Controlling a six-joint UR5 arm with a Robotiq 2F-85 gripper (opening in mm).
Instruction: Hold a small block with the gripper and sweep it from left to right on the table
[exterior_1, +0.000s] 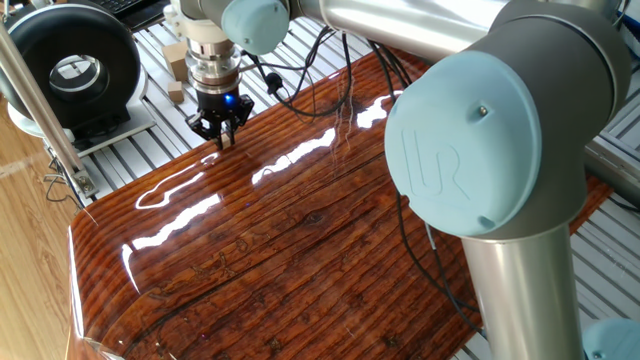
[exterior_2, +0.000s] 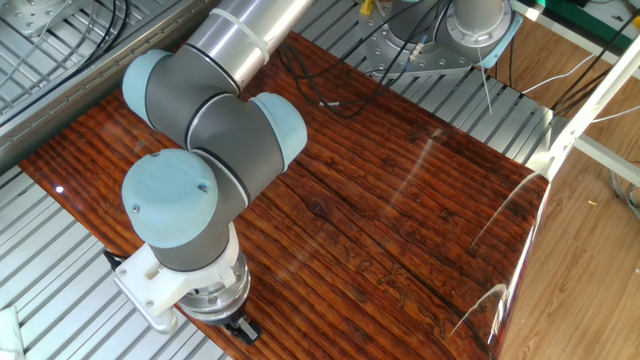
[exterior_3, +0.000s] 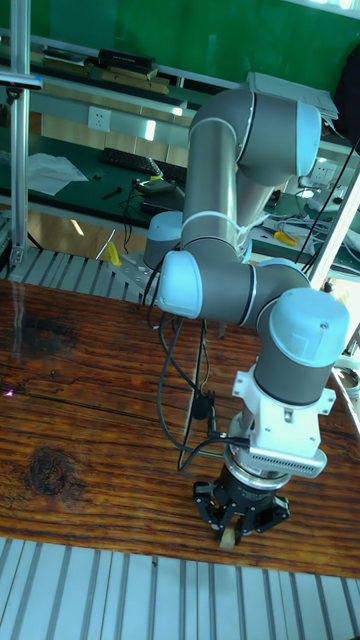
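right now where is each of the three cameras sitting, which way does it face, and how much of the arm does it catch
One fixed view: high behind the arm's big light-blue joint, looking across the table to the gripper at the far edge, spare blocks beyond.
The other fixed view: high on the opposite side, above the wrist, looking down the table toward the arm's base; much of the arm shows, but only the tips of the gripper.
Tall fixed view: high off the table edge, facing the whole arm; the gripper pinches the small block.
Shared: all show the gripper at one table edge.
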